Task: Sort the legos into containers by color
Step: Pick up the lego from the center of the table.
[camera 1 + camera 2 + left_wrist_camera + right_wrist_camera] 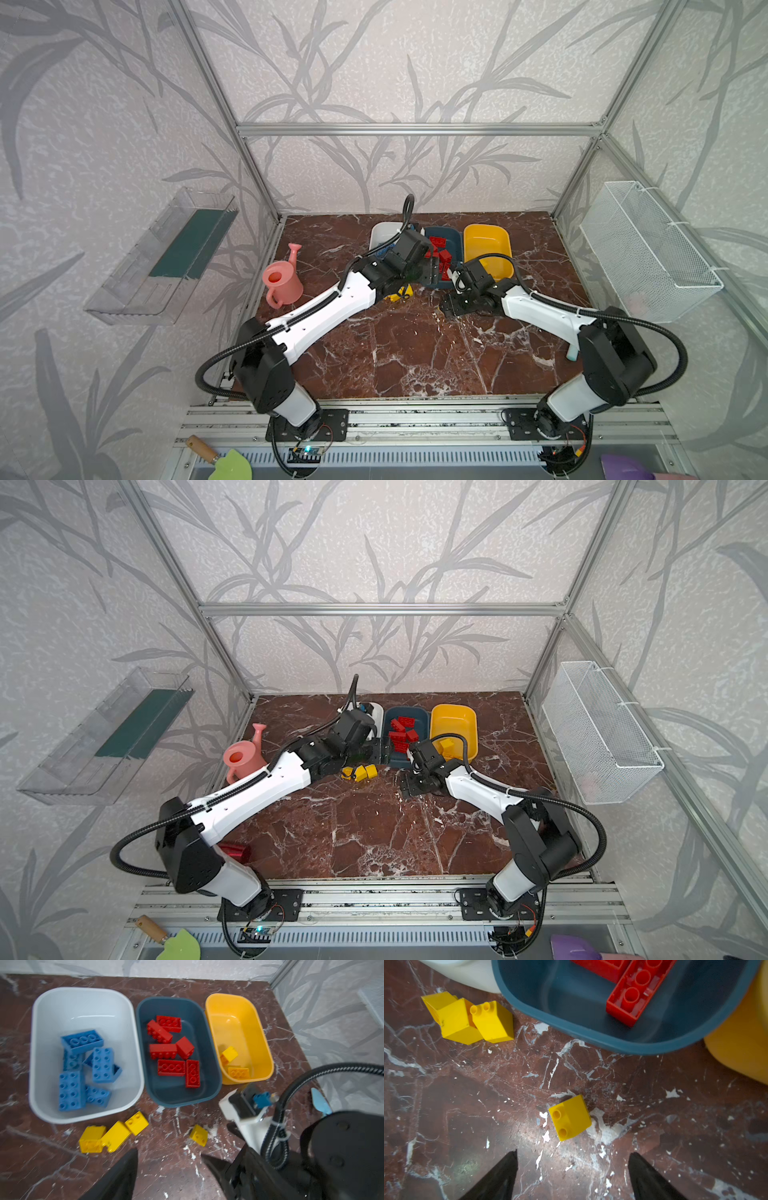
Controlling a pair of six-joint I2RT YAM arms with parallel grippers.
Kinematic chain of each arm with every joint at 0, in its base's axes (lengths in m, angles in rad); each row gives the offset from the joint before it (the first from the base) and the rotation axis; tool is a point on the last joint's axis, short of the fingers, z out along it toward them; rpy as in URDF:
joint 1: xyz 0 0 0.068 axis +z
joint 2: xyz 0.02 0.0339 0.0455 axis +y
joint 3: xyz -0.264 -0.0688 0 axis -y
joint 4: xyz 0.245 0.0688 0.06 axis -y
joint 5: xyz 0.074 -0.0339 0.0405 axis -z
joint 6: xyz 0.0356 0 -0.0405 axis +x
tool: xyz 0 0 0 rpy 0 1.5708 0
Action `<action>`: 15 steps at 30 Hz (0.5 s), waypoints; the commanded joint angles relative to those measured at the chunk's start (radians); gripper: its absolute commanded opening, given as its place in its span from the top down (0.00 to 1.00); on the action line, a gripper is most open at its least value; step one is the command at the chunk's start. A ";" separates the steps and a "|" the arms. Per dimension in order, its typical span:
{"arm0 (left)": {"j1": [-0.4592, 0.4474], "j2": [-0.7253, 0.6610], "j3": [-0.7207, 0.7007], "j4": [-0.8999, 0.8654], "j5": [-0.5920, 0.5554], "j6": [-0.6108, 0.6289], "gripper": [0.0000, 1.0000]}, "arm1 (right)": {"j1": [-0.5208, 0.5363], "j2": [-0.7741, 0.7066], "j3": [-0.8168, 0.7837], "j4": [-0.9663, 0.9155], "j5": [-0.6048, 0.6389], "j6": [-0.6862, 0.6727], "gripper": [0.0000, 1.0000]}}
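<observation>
Three tubs stand in a row near the back edge of the desk point(415, 353), their rims touching. The white tub point(33, 1053) holds the blue legos point(102, 1064), the teal tub point(180, 1104) holds the red legos point(171, 1067), and the yellow tub point(267, 1047) holds two yellow legos point(228, 1055). Just in front of the white tub's near rim, three more yellow bricks point(116, 1136) lie bunched and touching. A single yellow brick point(570, 1118) lies on its side in front of the teal tub, apart from its rim. The right pincer point(573, 1176) hangs low just short of this brick, jaws spread wide with nothing between them. The left pincer point(168, 1167) hovers in front of the tubs, also spread and empty. A broad stretch of marble runs from the pincers to the desk's front edge. A pink watering can point(282, 282) stands by the left edge.
</observation>
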 commanded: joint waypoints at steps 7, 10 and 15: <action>0.005 -0.279 -0.365 0.012 -0.101 -0.131 0.20 | 0.036 0.158 0.109 -0.080 0.044 -0.061 0.35; 0.005 -0.319 -0.445 0.004 -0.105 -0.152 0.20 | 0.039 0.184 0.114 -0.070 0.050 -0.061 0.38; 0.005 -0.360 -0.531 0.001 -0.112 -0.181 0.20 | 0.039 0.228 0.132 -0.079 0.073 -0.061 0.47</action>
